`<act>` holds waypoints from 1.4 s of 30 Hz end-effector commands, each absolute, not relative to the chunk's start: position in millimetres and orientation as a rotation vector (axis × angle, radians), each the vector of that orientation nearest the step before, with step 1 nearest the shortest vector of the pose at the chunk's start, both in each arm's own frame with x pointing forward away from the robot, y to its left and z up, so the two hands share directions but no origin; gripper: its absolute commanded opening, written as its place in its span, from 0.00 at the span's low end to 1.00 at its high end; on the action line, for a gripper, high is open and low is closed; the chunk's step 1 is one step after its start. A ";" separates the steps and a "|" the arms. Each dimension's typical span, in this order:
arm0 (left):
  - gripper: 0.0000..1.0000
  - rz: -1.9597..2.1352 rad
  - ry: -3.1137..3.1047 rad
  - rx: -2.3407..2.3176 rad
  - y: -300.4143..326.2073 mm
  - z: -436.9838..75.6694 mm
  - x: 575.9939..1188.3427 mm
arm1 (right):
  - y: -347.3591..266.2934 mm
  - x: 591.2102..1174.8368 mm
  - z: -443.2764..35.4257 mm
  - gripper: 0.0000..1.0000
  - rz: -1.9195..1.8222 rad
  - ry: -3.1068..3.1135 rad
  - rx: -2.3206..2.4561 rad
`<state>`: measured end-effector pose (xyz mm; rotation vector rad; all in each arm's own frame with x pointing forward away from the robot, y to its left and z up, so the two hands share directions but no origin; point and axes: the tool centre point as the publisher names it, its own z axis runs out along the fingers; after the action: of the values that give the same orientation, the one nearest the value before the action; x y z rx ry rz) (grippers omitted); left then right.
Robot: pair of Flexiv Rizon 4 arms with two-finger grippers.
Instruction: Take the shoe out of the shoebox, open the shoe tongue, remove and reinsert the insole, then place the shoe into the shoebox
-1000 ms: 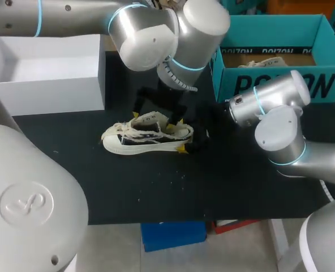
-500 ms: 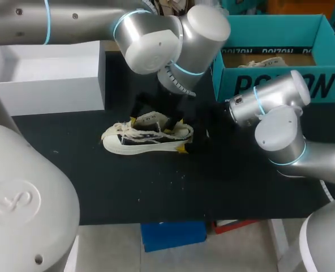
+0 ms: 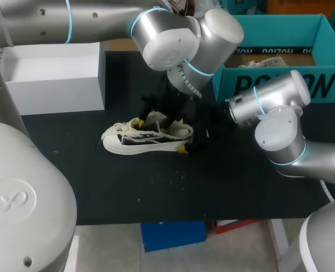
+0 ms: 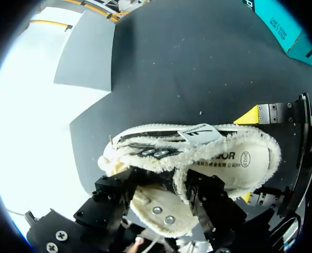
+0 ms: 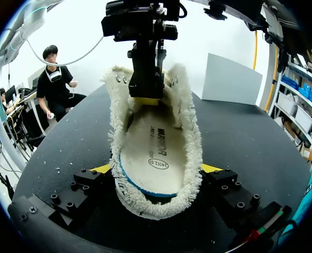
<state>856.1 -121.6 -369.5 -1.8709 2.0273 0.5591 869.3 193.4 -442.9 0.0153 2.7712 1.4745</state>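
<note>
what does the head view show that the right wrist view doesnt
Only the head view: the inside of the teal shoebox, with a second shoe in it. Only the right wrist view: the insole lying inside the shoe, seen from the heel end. Both: the shoe on the black table, the white box, the left gripper at the shoe's opening, and the right gripper with its fingers clamping the heel from both sides.

A robotics lab: left arm [image 3: 167, 39] and right arm [image 3: 275, 136] over a black test table [image 3: 156, 192].
</note>
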 end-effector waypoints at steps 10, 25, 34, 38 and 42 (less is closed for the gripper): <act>0.00 0.571 2.006 -1.851 -125.8 -366.8 859.9 | 194.9 870.4 -444.7 0.00 1.472 2.773 0.017; 0.00 0.429 1.944 -1.881 -116.7 -337.6 862.1 | 194.9 870.4 -444.7 0.00 1.472 2.773 0.017; 0.00 0.345 1.906 -1.921 -101.5 -325.3 859.9 | 194.9 870.4 -444.7 0.00 1.472 2.773 0.017; 0.00 0.307 1.890 -1.931 -96.2 -319.5 859.0 | 194.9 870.4 -444.7 0.00 1.472 2.773 0.017; 0.00 0.287 1.887 -1.914 -94.6 -316.4 856.7 | 194.9 870.4 -444.7 0.00 1.472 2.773 0.017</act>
<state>862.2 -99.8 -321.5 -1.9127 1.8732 0.3269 869.5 193.2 -442.8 0.0162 2.7710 1.4750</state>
